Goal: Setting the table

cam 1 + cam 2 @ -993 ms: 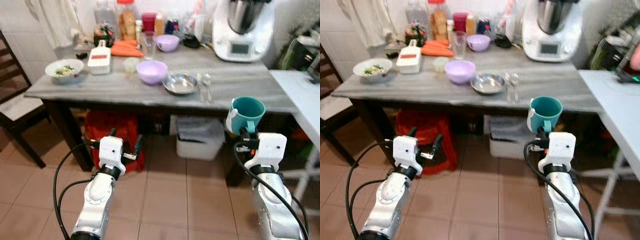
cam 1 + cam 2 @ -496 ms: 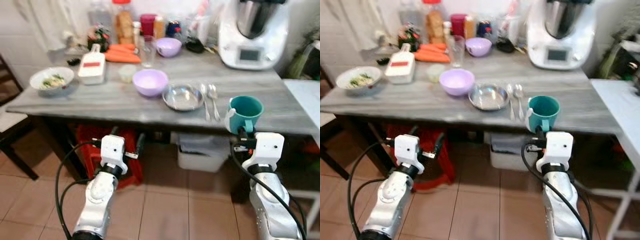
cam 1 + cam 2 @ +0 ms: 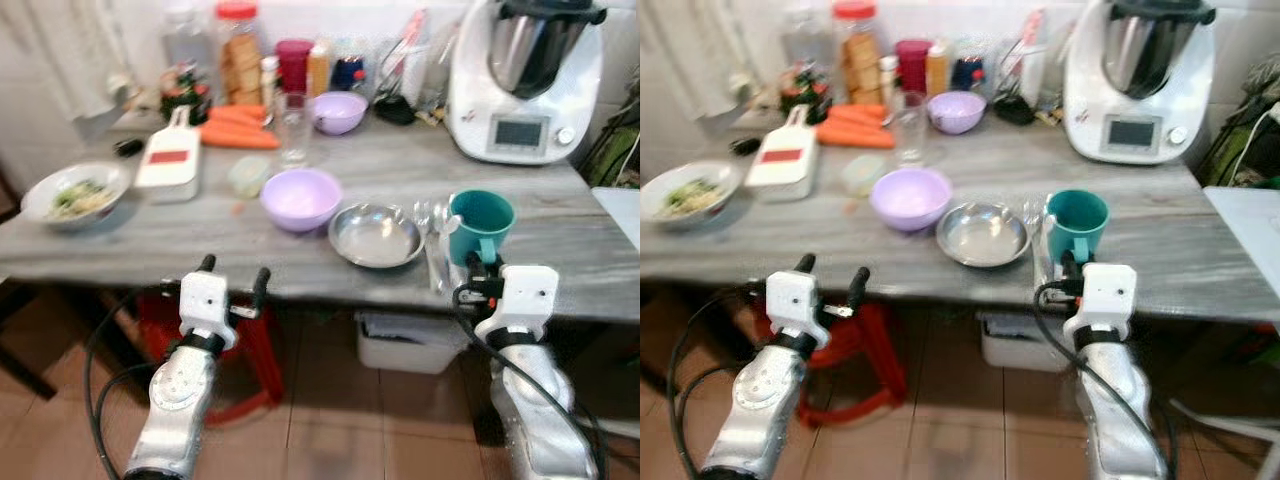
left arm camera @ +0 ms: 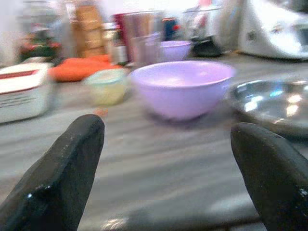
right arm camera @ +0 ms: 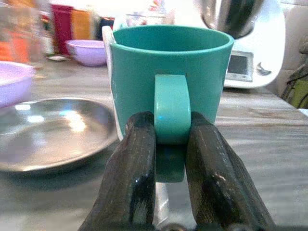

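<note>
I am holding the green cup [image 5: 166, 79] by its handle, pinched tight between the two black fingers [image 5: 132, 168] of my right gripper [image 3: 478, 282], low and right of the middle in the head view. The cup is hanging in the air over the near edge of the grey table [image 3: 250, 225], and its bottom is not touching the wood yet. If I am letting go too early, it could be tipping off the edge and falling to the floor. My left gripper [image 3: 232, 281] is waiting in the lower left with its fingers spread wide and holding nothing. Just left of the cup, the spoons [image 3: 432, 222] and the shiny metal plate [image 3: 376, 234] are lying very close, so moving left could be knocking them. Farther on, the purple bowl [image 3: 301, 197] is standing near the middle, and the big white machine [image 3: 523, 80] is filling the upper right.
</note>
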{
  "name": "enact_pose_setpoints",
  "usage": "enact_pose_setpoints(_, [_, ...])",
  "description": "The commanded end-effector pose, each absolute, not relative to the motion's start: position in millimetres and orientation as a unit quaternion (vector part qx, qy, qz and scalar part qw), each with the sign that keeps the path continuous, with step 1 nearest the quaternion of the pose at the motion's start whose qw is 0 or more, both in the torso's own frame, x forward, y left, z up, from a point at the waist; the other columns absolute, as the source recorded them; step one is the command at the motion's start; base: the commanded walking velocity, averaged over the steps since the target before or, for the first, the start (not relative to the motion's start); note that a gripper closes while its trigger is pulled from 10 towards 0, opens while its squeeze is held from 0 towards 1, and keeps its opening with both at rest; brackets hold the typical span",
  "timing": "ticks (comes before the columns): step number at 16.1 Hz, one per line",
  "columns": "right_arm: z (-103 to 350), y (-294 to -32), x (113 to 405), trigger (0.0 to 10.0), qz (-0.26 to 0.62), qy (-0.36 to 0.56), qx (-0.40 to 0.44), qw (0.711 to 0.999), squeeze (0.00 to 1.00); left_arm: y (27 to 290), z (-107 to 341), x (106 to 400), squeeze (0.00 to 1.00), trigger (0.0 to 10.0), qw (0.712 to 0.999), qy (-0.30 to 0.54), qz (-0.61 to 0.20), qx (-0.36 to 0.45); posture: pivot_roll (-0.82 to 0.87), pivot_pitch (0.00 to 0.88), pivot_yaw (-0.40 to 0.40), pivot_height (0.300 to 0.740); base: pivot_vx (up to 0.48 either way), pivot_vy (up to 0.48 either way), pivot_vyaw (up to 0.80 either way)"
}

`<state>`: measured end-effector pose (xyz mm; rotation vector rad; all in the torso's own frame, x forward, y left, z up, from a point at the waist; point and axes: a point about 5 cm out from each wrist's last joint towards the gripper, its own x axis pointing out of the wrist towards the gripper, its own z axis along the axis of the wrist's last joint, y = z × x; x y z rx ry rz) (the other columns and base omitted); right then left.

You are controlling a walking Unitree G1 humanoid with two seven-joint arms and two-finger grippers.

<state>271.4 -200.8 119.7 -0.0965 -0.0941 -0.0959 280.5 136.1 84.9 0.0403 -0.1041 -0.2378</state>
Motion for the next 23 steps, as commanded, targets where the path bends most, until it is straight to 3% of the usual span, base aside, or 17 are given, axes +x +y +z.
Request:
enact_pose_setpoints(1, [133,-195,275,10.0,-0.043,-0.077,-0.045,0.995,0.0,141,88,280,0.0,10.0,0.991,-0.055,-0.118,0.027,-0.08,0.0,-0.004,0.74,0.48,0.0,0.0])
enact_pose_setpoints(8, [135,-192,276,10.0,-0.036,-0.081,-0.046,0.995,0.0,137,90,276,0.0,10.0,0.991,-0.053,-0.126,0.015,-0.07,0.0,-0.009,0.74,0.431,0.0,0.0])
enact_pose_setpoints(15, [136,-193,278,10.0,-0.014,-0.077,-0.044,0.996,0.0,149,84,252,0.0,10.0,0.986,-0.038,-0.156,0.04,-0.06,0.0,-0.025,0.74,0.0,0.0,0.0])
enact_pose_setpoints(23, [139,-198,305,10.0,0.061,-0.043,-0.035,0.997,0.0,138,84,230,0.0,10.0,0.957,-0.022,-0.289,0.006,-0.05,0.0,-0.036,0.74,0.0,0.0,0.0])
